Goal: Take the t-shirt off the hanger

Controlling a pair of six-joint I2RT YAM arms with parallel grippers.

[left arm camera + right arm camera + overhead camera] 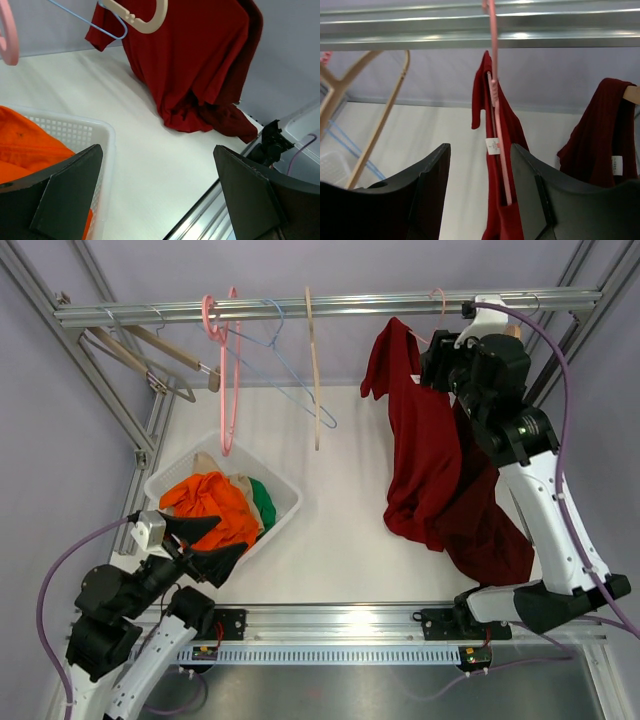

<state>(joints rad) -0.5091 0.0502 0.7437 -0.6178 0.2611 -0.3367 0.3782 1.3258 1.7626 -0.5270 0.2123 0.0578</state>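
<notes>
Nothing is off yet: the bright red cotton t-shirt (415,440) hangs from the thin pink plastic hanger (494,90), which is hooked over the long aluminium rail (300,308) near the rail's right end, and the shirt's lower folds pool on the white counter (340,500) below that end. The right end effector (480,150) is up just under the rail, released, its two dark fingers spread and gripping nothing. In the right wrist view the pink hanger's stem drops into the gap, closer to the right-hand finger; whether it touches, I can't tell. A darker maroon garment (600,135) on a wooden hanger hangs further toward the rail's right end, beside the red one, so picking the right cloth matters. The left end effector (157,152) is far from the rail, out at the near left, wide open and empty, beside the white plastic laundry basket (290,502) with orange clothing (210,505) in it. As I read it, the whole job is ahead: take hold of shirt or hanger, work the neck and shoulders free, and get the shirt clear.
</notes>
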